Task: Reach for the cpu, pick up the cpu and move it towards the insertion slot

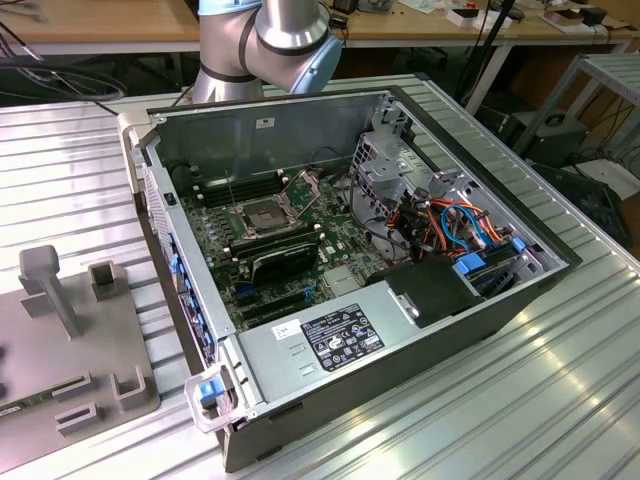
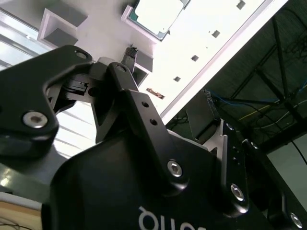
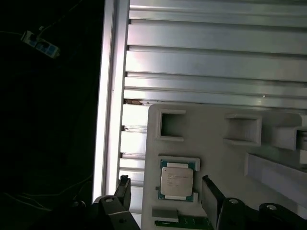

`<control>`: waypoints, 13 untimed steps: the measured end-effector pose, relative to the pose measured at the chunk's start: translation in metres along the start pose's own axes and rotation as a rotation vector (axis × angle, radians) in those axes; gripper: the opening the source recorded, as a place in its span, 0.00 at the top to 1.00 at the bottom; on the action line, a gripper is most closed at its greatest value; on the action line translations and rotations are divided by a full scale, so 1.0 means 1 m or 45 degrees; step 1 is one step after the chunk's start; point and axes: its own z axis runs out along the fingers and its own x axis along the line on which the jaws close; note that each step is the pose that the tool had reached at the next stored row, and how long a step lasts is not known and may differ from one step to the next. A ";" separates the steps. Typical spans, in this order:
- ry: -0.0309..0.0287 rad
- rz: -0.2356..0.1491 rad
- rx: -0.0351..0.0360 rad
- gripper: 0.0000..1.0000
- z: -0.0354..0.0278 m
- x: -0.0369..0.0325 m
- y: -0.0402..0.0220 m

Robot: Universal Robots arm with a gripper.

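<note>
Gripper (image 3: 165,181) spread wide, grasping nothing; its fingers (image 3: 124,189) stand either side of the cpu (image 3: 177,181) in the first wrist view, no contact visible, height over it hard to judge; cpu lies flat, metal face up, seated in a square pocket of the grey fixture (image 3: 216,158), likely to keep it squared for a side pinch; fixture rests on ribbed table (image 3: 216,62); slot (image 1: 262,215) lies inside the open case (image 1: 260,140); reach under way, pick not yet made.

The cpu (image 3: 177,181) in a recess of the fixture (image 3: 206,143) on the table (image 3: 216,62); insertion slot (image 1: 262,215) inside the case (image 1: 220,140)
</note>
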 end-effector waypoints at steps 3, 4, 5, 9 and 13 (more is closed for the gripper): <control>0.0001 0.000 0.0000 0.31 0.0058 0.0002 -0.0005; 0.0002 -0.001 0.0001 0.31 0.0083 0.0003 -0.0007; 0.0002 -0.001 0.0001 0.31 0.0100 0.0004 -0.0007; 0.0000 0.000 0.0001 0.31 0.0178 0.0006 -0.0015; 0.0003 -0.003 0.0003 0.31 0.0255 0.0004 -0.0041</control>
